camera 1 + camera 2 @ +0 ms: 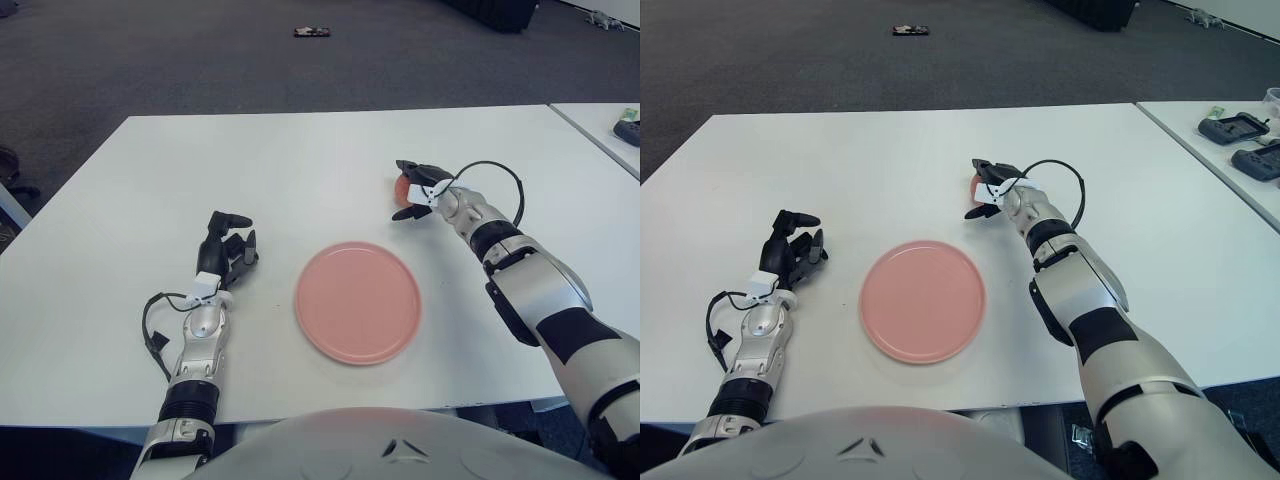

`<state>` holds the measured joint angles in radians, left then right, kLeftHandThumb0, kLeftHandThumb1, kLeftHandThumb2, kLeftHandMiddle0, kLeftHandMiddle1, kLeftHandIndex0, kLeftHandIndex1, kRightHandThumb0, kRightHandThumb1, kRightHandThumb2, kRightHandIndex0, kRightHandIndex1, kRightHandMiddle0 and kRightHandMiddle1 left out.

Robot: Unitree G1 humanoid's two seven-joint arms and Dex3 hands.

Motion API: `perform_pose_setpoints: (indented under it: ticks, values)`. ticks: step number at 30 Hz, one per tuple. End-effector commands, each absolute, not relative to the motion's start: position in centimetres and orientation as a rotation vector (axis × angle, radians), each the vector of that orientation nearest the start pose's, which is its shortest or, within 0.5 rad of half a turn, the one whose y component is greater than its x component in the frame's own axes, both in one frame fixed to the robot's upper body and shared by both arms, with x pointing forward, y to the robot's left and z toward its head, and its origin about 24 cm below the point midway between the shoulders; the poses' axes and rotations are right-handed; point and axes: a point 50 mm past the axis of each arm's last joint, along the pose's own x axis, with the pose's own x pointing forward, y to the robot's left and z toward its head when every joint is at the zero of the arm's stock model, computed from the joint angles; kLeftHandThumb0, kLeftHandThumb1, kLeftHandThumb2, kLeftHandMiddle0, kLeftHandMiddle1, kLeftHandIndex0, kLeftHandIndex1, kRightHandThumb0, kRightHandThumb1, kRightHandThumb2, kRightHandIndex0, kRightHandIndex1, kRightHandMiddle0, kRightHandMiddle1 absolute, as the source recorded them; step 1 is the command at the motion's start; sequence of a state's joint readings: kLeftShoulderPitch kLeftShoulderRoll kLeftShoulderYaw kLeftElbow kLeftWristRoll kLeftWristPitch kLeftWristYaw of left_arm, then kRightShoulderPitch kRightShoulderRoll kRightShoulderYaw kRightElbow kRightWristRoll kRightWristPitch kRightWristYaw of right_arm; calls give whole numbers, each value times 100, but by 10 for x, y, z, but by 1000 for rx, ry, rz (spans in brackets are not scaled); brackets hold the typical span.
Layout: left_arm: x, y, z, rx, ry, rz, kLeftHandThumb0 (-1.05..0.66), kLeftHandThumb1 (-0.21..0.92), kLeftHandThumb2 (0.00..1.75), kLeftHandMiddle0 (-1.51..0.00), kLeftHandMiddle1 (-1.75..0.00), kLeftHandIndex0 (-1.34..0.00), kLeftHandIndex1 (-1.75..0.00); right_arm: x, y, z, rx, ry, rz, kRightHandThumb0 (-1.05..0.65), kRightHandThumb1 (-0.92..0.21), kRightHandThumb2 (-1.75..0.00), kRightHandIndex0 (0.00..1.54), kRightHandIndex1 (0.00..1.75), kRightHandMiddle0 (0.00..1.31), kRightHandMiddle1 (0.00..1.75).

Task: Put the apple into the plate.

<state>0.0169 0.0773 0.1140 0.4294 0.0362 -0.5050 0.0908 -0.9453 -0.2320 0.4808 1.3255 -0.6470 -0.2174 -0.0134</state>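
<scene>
A red apple [401, 188] sits on the white table, beyond the right edge of the pink plate [357, 300], and is mostly hidden by my right hand. My right hand [415, 190] is around the apple, with fingers above and below it. I cannot tell if they grip it. The plate lies empty in front of me at the table's middle. My left hand [230, 245] shows left of the plate, fingers loosely curled, holding nothing.
A second white table [1240, 150] stands at the right with dark devices [1238, 128] on it. A small dark object [312, 32] lies on the grey carpet far behind the table.
</scene>
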Motion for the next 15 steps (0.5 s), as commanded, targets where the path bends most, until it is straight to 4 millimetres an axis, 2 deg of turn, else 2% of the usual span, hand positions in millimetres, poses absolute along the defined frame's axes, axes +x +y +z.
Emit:
perform_pose_setpoints:
  ticks: [1, 3, 9, 15]
  values:
    - [215, 198, -24, 118, -4, 211, -38, 70, 83, -85, -175, -33, -175, 382, -126, 49, -1291, 128, 472, -92, -68, -40, 0, 0, 0, 0]
    - [214, 198, -24, 121, -4, 215, -38, 70, 83, -85, -175, -33, -175, 381, -125, 46, -1289, 136, 475, -91, -64, -50, 0, 0, 0, 0]
    - [213, 199, -24, 120, 6, 222, -38, 71, 82, -84, -175, -32, -175, 376, -127, 37, -1273, 161, 479, -88, -58, -65, 0, 0, 0, 2]
    - [211, 201, -24, 123, 12, 229, -38, 72, 81, -84, -175, -32, -175, 370, -135, 26, -1239, 203, 467, -84, -55, -72, 0, 0, 0, 20]
